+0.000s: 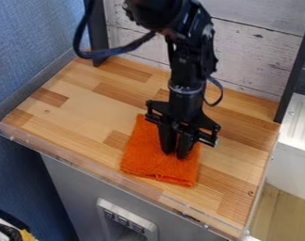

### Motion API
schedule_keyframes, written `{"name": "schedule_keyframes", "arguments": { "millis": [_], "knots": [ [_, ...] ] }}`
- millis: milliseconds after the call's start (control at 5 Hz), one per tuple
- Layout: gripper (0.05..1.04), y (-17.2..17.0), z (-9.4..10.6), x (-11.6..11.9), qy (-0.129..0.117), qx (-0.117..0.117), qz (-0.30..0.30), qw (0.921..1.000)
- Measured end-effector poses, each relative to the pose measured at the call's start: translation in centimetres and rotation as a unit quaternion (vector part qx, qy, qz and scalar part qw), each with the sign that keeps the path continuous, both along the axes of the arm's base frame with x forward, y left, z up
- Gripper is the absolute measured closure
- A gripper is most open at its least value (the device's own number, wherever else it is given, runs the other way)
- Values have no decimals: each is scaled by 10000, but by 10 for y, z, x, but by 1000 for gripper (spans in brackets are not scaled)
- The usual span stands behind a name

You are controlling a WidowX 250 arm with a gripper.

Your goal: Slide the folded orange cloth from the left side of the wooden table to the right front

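The black gripper [174, 153] points straight down over the middle of an orange cloth [156, 165], its lower end at or just above the fabric. Folded into a rough rectangle, the cloth lies flat on the wooden counter, right of centre and near the front edge. Part of its upper right area is hidden behind the gripper. Whether any fabric is held cannot be made out.
A wooden counter [86, 110] has a raised clear edge along its front and left. White planks [252, 56] stand behind, between dark posts. A cable loops at the arm's left. Past the right edge is a white surface [293, 160].
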State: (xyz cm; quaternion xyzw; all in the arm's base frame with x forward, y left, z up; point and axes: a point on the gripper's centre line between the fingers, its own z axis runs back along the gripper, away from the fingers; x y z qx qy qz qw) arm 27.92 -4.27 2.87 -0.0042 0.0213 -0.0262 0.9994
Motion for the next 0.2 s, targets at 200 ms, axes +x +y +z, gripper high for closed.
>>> {"name": "schedule_keyframes", "arguments": {
  "millis": [200],
  "knots": [
    [285, 3, 18, -1, -113, -48, -99, 9999]
  ]
}}
